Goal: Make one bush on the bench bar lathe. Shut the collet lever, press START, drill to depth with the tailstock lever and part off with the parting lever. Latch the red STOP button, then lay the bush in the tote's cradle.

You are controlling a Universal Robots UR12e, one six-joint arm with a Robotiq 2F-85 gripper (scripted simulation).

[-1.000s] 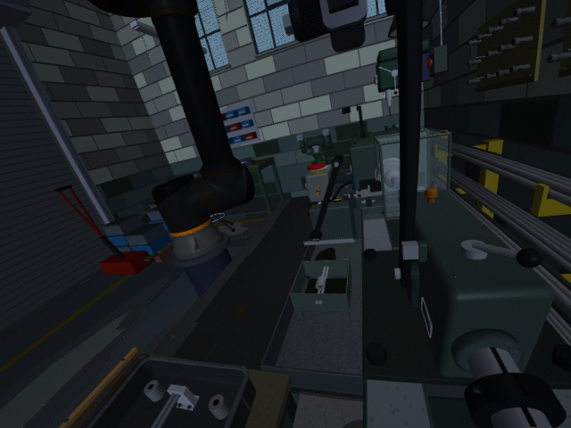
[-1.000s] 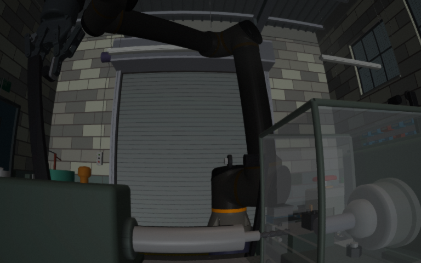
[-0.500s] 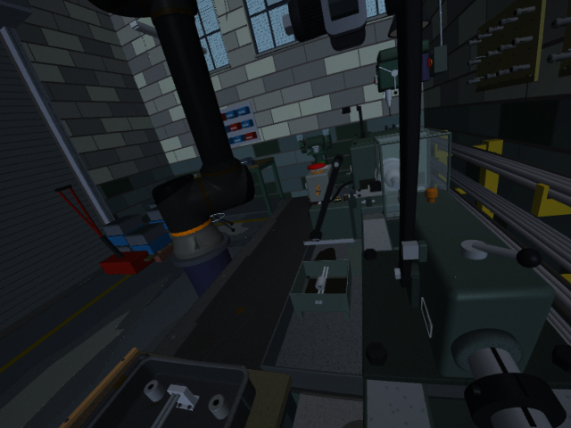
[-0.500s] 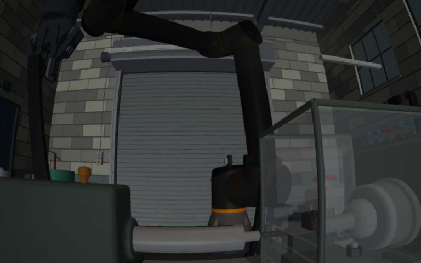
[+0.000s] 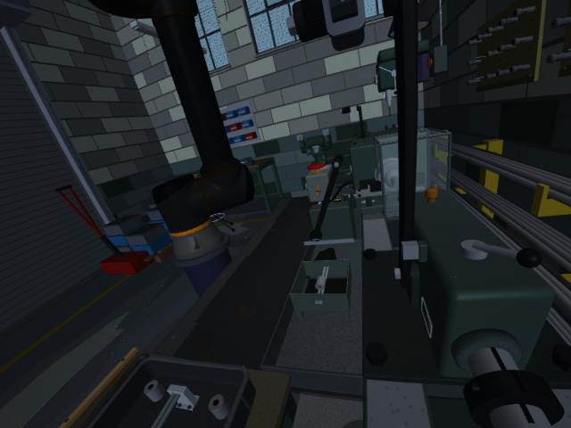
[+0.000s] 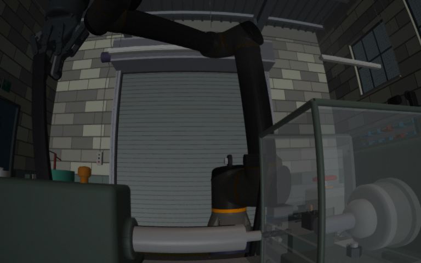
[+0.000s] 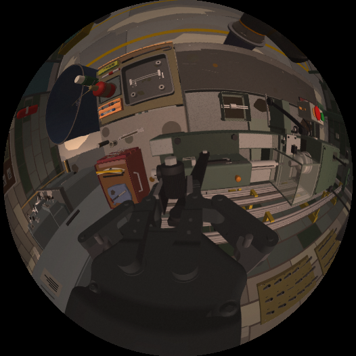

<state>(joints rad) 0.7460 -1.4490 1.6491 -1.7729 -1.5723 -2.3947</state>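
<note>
The tall black tailstock lever [image 5: 407, 138] stands upright from the lathe's tailstock end, and its ribbed grip [image 7: 173, 181] sits between my fingers. The green tailstock [image 5: 479, 295] with the black collar [image 5: 512, 401] lies below. Further along the bed stand the glass guard [image 6: 341, 183], the chuck [image 6: 385, 211] and the tailstock quill [image 6: 192, 238]. The control box with the red STOP button [image 5: 316, 167] is at the far end. The tote [image 5: 320, 285] with its cradle sits by the near end of the bench. My gripper [image 7: 182, 184] is high at the lever's top and is at the tailstock lever's grip.
A short lever with a black knob [image 5: 502, 253] lies on the tailstock top. An orange knob [image 5: 431, 194] stands beside the guard. Bar stock racks [image 5: 507, 184] run along the right. The robot base [image 5: 200, 239] stands left of the bench. A parts tray [image 5: 180, 396] sits near the front.
</note>
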